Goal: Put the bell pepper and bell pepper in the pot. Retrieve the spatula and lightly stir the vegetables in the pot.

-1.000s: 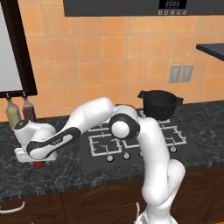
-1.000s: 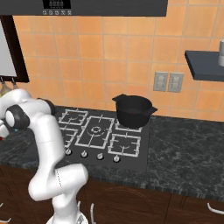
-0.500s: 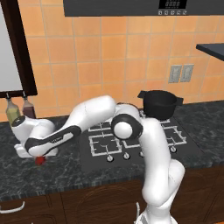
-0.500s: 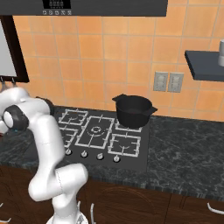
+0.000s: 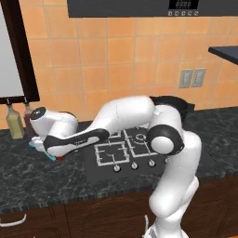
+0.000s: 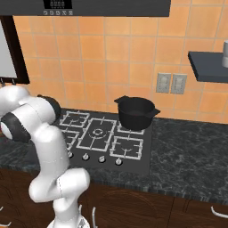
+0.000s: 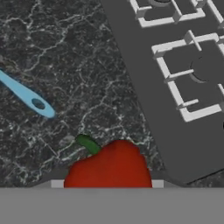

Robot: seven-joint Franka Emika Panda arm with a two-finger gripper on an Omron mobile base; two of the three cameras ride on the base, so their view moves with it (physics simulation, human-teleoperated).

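Observation:
A glossy red bell pepper [image 7: 109, 168] with a green stem sits between my gripper [image 7: 107, 183] tips, which press on both of its sides. From the left base camera the gripper [image 5: 56, 157] is low over the dark counter left of the stove, a bit of the red bell pepper [image 5: 59, 158] showing under it. The light-blue spatula [image 7: 27, 97] lies on the counter just beyond, its tip [image 5: 33, 144] peeking out by the hand. The black pot [image 6: 135, 112] stands on the back right burner, far from the hand, also seen as the pot [image 5: 175, 104] behind my arm.
Two bottles [image 5: 15, 122] stand against the tiled wall behind the hand. The stove [image 6: 100, 136] with its grates and knobs lies between hand and pot. A dark shelf [image 6: 207, 67] juts from the wall at the right.
The jaws have closed from wide open onto the bell pepper. The hand has moved right toward the stove and up, carrying the bell pepper.

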